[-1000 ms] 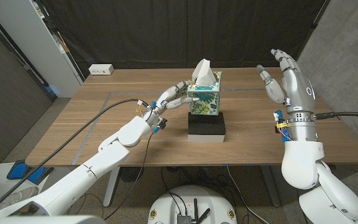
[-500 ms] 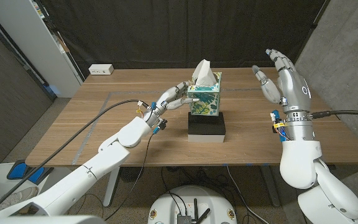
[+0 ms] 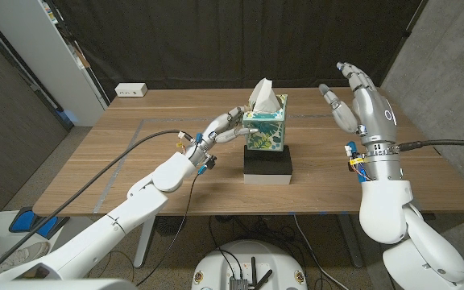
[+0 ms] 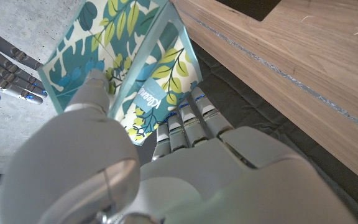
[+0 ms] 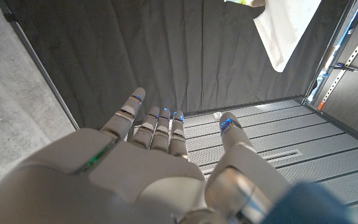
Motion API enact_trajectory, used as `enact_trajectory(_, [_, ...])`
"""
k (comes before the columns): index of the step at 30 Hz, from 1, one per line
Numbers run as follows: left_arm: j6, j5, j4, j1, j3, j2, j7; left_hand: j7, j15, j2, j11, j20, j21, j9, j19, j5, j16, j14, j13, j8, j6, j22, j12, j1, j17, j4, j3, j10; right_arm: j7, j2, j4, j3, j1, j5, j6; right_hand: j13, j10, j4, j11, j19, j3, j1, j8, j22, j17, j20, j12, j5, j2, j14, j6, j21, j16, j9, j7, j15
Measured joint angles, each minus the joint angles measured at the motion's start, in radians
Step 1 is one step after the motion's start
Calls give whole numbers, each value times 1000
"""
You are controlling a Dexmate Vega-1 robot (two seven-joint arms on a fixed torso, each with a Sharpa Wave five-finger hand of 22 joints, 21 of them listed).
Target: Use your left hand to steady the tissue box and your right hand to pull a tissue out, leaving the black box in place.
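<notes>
- One tissue box, printed with green and yellow leaves on pale teal, stands upright on top of a black box near the middle of the wooden table.
- One white tissue sticks up out of the top opening of the tissue box; in the right wrist view it shows as a white sheet against the dark curtain.
- Left hand is against the side of the tissue box that faces it, fingers along that face; in the left wrist view the thumb lies on one leaf-printed face and the fingers on the adjoining one, so the hand grips the box at a corner.
- Right hand is raised above the table, well apart from the tissue box on its other side, fingers spread and pointing up, holding nothing.
- White power strip lies near the far left corner of the table.
- Black curtain hangs behind the table.
</notes>
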Motion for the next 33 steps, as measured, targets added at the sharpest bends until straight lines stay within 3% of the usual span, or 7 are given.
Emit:
enact_trajectory(17, [-12,-9,-4,14,0,3,-7,-1,0,-3,0,0,0,1,0,0,0,0,0,-1,-2,1,0,-5,0,0,0,0,62,-21,-30,-32,18,8,-31,0,0,5,0,-6,-14,-9,0,0,3,6,0,0,-9,-4,0,0,0,0,0,4])
enact_trajectory(33, [-37,1,-6,23,0,4,-8,0,0,-2,0,-4,0,1,-4,-3,0,0,0,1,-3,0,1,-13,0,0,0,0,94,-48,-58,-64,28,-23,-40,0,-6,-4,6,-6,-23,-21,8,0,3,5,0,7,-21,-13,27,0,0,5,6,13])
